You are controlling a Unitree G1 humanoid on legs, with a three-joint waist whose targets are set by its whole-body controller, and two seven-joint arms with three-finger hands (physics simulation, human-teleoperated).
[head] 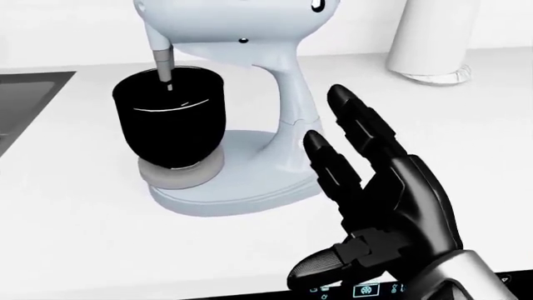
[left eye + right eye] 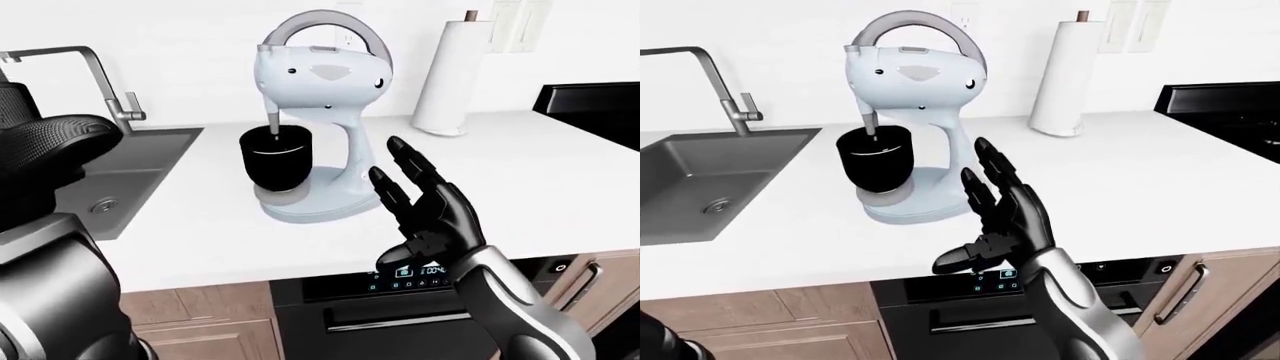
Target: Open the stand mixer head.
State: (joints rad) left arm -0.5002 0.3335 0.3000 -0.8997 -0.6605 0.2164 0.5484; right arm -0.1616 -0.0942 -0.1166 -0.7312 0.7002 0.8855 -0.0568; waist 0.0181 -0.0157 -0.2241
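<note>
A pale blue stand mixer [image 2: 325,79] with a grey arched handle stands on the white counter [image 2: 560,187]. Its head is down, and the beater shaft [image 2: 272,120] reaches into a black bowl [image 2: 277,159] on the mixer's base [image 1: 250,187]. My right hand [image 2: 398,196] is open with its fingers stretched upward. It hovers just right of the mixer's column and base, close to them but not touching. It also shows in the head view [image 1: 333,181]. My left arm [image 2: 50,150] shows, at the left edge of the left-eye view. Its hand is partly in view.
A grey sink [image 2: 710,176] with a faucet [image 2: 725,82] lies left of the mixer. A paper towel roll [image 2: 455,75] stands upright at the right, by the wall. A black stove [image 2: 590,105] is at the far right. An oven with a lit panel [image 2: 405,274] sits under the counter edge.
</note>
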